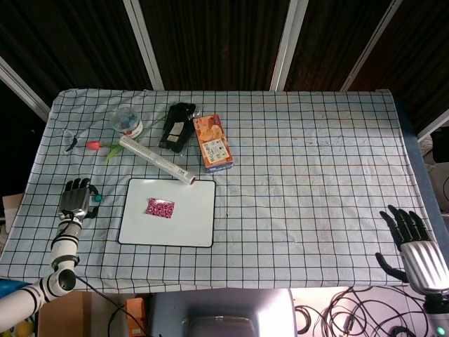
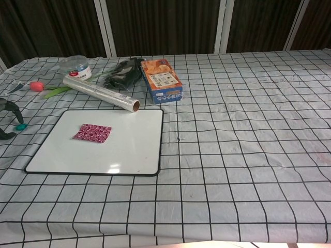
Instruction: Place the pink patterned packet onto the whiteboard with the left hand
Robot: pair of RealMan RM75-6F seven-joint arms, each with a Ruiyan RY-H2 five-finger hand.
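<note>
We see the pink patterned packet [image 1: 160, 208] flat on the whiteboard [image 1: 189, 225]; left hand [image 1: 75, 199] at its nine o'clock, fingers spread, empty; right hand [image 1: 414, 246] likewise open, empty.

We see packet [image 1: 160, 208]: pink, dark-red pattern. Whiteboard [image 1: 189, 225]: white, black rim. Tablecloth [image 1: 316, 182]: white, black grid. Box [image 1: 212, 143]: orange. Roll [image 1: 156, 160]: silvery. Pouch [image 1: 176, 127]: black. Small cap [image 1: 98, 197]: teal. Both hands [image 1: 76, 199] [image 1: 414, 242]: black and silver.
</note>
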